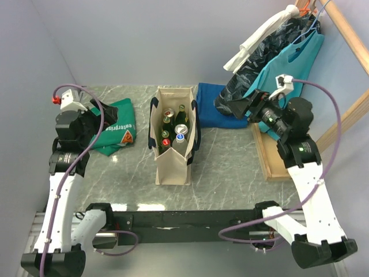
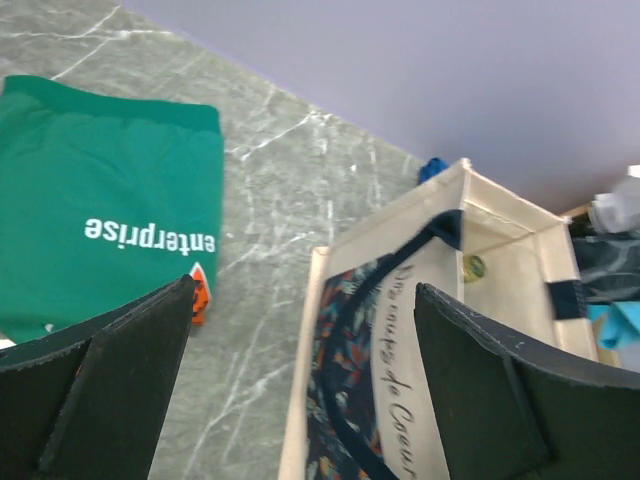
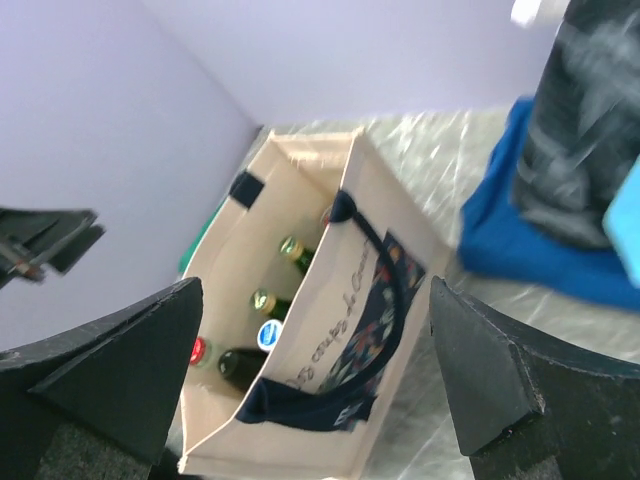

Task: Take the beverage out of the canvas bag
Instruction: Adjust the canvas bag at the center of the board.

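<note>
The cream canvas bag (image 1: 173, 168) with navy handles stands upright mid-table, mouth open. Several beverage bottles and cans (image 1: 173, 129) stand inside it, among them a red cap (image 1: 166, 142) and a blue cap (image 1: 179, 138). My left gripper (image 1: 97, 128) hovers left of the bag over a green T-shirt, open and empty. In the left wrist view the left gripper (image 2: 305, 290) frames the bag's printed side (image 2: 350, 350). My right gripper (image 1: 241, 107) hangs to the bag's right, open and empty. In the right wrist view the right gripper (image 3: 315, 287) looks down on the bag (image 3: 300, 440) and its bottle tops (image 3: 264, 300).
A folded green T-shirt (image 1: 118, 130) lies left of the bag. A folded blue cloth (image 1: 216, 104) lies behind it to the right. Clothes hang (image 1: 277, 52) from a wooden rack (image 1: 271, 156) at the right edge. Walls close in the back and left.
</note>
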Controlling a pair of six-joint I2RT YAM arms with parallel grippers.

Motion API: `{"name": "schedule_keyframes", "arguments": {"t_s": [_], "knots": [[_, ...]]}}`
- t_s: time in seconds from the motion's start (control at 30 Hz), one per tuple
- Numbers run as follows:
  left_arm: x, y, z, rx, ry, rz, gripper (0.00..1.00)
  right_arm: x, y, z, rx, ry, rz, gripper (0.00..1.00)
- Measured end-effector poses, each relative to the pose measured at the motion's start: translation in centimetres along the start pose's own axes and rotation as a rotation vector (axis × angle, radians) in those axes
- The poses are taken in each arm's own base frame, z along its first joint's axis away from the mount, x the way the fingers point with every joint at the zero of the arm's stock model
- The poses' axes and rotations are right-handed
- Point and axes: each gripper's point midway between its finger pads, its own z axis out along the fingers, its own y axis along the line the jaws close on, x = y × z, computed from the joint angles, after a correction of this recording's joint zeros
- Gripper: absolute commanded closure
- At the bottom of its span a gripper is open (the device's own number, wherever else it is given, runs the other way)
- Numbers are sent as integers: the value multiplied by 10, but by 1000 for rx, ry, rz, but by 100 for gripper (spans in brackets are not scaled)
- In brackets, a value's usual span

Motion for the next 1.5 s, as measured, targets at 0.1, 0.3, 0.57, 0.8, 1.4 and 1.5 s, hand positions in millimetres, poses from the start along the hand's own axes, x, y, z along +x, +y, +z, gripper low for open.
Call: {"name": "schedule_keyframes", "arguments": {"t_s": [0.1, 0.3, 0.57, 0.8, 1.4, 1.5], "knots": [[-4, -7, -9, 22, -2, -7, 4, -19, 7, -10, 20, -55, -58, 0], [-3, -11, -11, 37, 20, -10, 4, -34, 20, -3, 24, -22, -108, 0], [27, -19, -1, 146, 84, -43, 4, -7, 22, 9, -20, 36, -121, 0], [27, -39, 3, 259, 96, -52, 4, -7, 19, 3, 6, -11, -74, 0], [70, -120, -61, 562, 220, 9, 4, 92, 78, 67, -38, 370, -310, 0], [70, -113, -76, 561, 203, 9, 4, 109, 92, 62, -76, 405, -334, 0]]}}
